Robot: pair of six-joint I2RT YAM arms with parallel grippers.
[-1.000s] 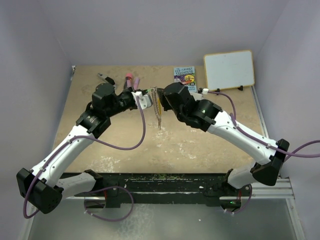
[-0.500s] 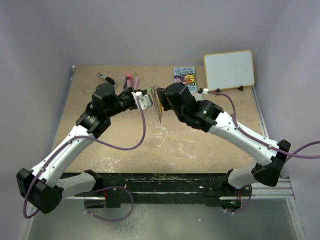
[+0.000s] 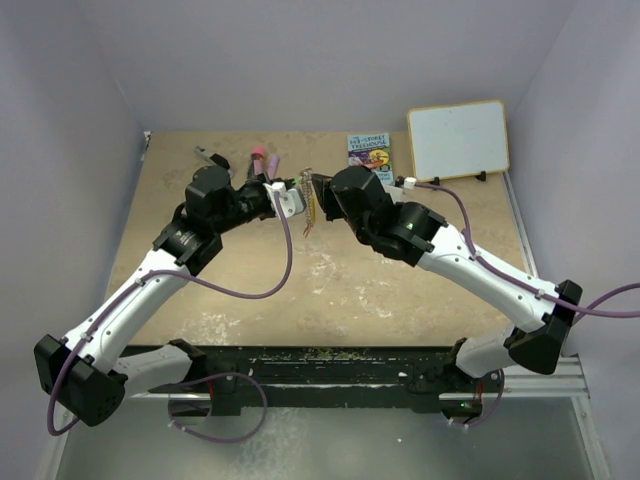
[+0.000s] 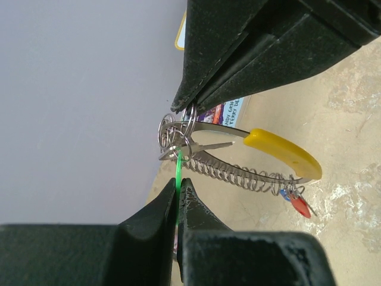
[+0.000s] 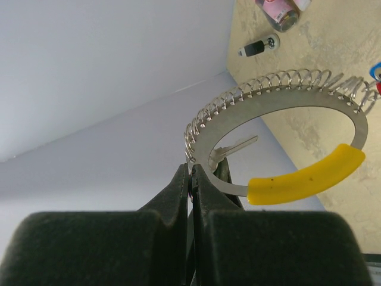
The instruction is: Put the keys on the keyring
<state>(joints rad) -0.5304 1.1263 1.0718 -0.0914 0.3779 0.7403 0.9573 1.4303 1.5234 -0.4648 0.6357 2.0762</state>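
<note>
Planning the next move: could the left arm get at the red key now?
Probably not yet: the left tool is shut on the green key, so it is busy. The red key hangs unobstructed on the keyring.

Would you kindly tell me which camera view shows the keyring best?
The right wrist view: the keyring faces the camera, nearly its whole loop visible, yellow stretch included. The left wrist view shows it obliquely; the top view shows only a thin sliver.

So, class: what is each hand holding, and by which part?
The right hand: the keyring, by its wire coil. The left hand: the green key, by its tag.
</note>
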